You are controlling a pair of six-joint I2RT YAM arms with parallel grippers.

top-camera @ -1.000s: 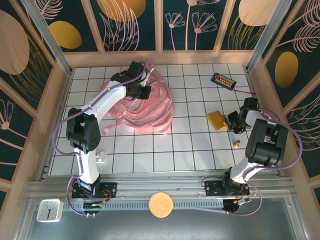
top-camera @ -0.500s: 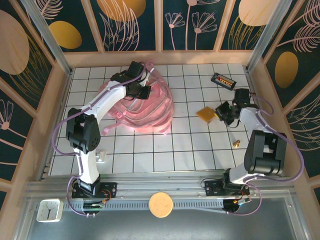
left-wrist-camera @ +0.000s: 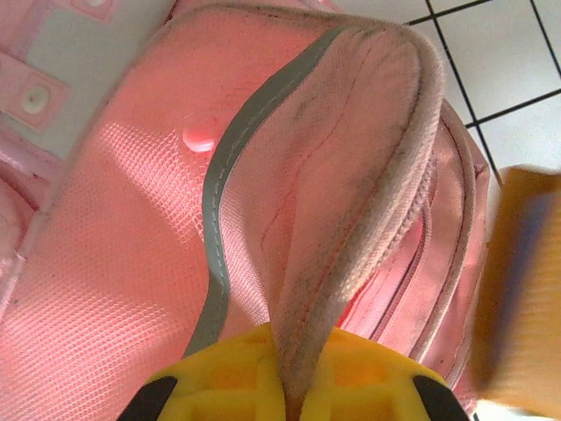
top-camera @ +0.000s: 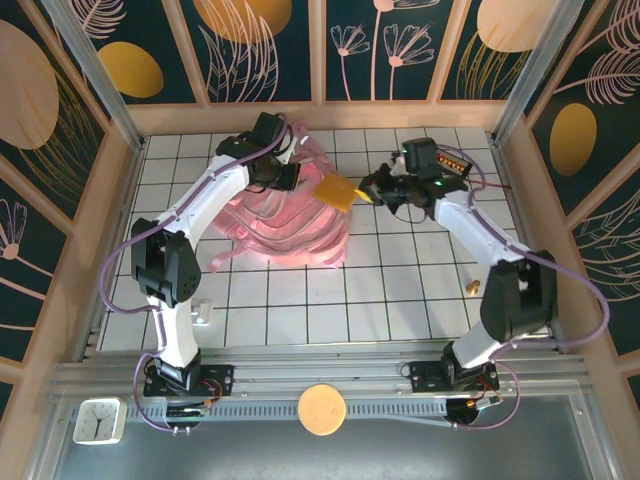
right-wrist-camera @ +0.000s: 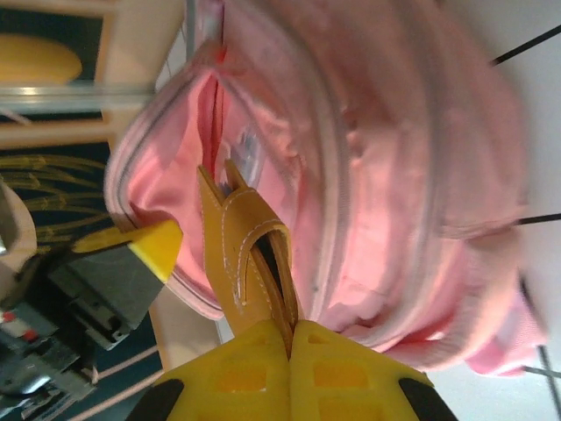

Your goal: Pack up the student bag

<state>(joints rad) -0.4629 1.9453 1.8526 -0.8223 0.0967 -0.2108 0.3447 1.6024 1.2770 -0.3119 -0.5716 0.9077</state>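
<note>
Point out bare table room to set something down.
Bare tiles: the near rows between the student bag and the arm bases, and the stretch between bag and right arm. Crowded: the bag's mouth, where the left pincer and the right pincer with its tan wallet meet.

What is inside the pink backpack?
Looking into the open backpack in the right wrist view, you can see pink lining. The tan pouch in the right gripper covers part of the opening, and folds hide the bottom.
</note>
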